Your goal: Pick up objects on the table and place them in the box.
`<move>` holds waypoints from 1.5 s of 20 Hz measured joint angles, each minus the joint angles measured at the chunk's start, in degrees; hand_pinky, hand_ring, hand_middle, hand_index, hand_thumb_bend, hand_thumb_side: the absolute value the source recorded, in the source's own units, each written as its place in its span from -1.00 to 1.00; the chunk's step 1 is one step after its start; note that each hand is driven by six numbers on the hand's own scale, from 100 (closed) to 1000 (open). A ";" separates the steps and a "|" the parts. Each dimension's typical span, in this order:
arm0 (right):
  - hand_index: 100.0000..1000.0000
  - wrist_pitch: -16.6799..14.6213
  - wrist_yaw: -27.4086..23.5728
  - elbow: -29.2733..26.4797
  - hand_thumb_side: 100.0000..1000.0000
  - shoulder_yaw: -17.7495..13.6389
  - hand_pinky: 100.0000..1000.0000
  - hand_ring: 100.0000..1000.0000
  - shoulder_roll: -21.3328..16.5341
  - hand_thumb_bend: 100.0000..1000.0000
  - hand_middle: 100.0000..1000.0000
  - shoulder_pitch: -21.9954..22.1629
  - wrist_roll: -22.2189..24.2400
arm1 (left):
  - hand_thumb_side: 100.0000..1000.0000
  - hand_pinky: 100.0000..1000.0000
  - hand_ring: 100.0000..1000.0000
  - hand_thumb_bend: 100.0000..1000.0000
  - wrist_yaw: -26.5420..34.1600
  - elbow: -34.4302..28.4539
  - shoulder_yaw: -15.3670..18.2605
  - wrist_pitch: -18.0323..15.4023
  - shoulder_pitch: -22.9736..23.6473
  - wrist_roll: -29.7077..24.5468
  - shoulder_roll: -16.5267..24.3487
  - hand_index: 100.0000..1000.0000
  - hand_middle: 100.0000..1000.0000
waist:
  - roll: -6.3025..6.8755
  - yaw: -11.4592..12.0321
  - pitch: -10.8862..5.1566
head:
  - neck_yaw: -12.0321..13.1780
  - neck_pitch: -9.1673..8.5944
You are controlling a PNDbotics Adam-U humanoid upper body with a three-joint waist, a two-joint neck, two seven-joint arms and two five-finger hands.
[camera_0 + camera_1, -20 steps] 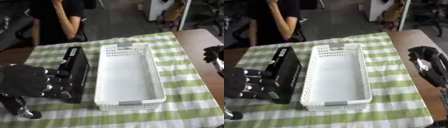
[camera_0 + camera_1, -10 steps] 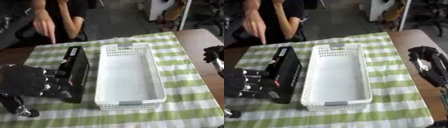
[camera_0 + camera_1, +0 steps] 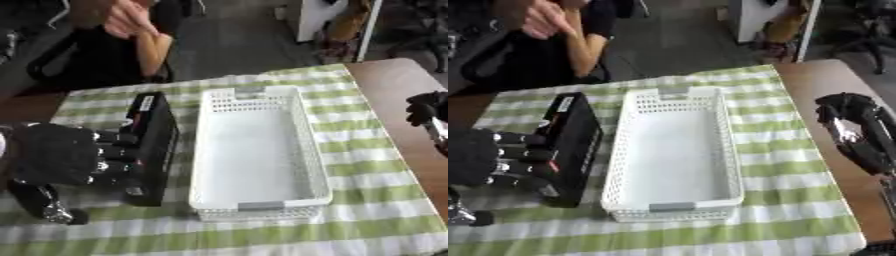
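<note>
One black box-shaped object (image 3: pixel 154 145) lies on the table (image 3: pixel 367 150) at 9 o'clock of the empty white basket (image 3: pixel 259 150), just beside it. Left hand (image 3: pixel 61 155) touches its near end, fingers fairly straight. Right hand (image 3: pixel 857 131) at 3 o'clock, fingers curled, holding nothing.

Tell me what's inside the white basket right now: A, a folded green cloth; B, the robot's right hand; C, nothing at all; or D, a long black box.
C: the white basket shows only its bare white floor, while the long black box lies outside it on the striped cloth, beside its left wall, with the left hand on it, fingers against its near end.
</note>
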 measured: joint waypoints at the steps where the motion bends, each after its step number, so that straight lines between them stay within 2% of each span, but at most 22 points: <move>1: 0.38 0.00 -0.01 0.01 0.43 0.00 -0.09 -0.03 0.00 -0.70 0.03 0.00 0.01 | 0.57 0.90 0.93 1.00 -0.45 0.22 -0.17 0.04 -0.27 0.08 -0.24 1.00 0.76 | 0.00 -0.07 0.02 | 0.00 0.00; 20: 0.37 -0.04 -0.39 0.31 0.43 0.03 -0.09 -0.03 0.01 -0.70 0.03 -0.01 0.46 | 0.56 0.89 0.92 1.00 -8.57 8.25 -0.87 0.07 -3.33 4.14 -4.24 1.00 0.75 | -0.36 -0.52 0.05 | 0.00 -0.47; 30: 0.38 -0.19 -0.39 0.32 0.43 0.08 -0.09 -0.03 0.01 -0.70 0.03 -0.02 0.62 | 0.50 0.89 0.92 1.00 -11.45 10.33 -1.51 0.30 -3.93 6.42 -4.79 1.00 0.76 | -0.54 -0.68 0.12 | 0.00 -0.48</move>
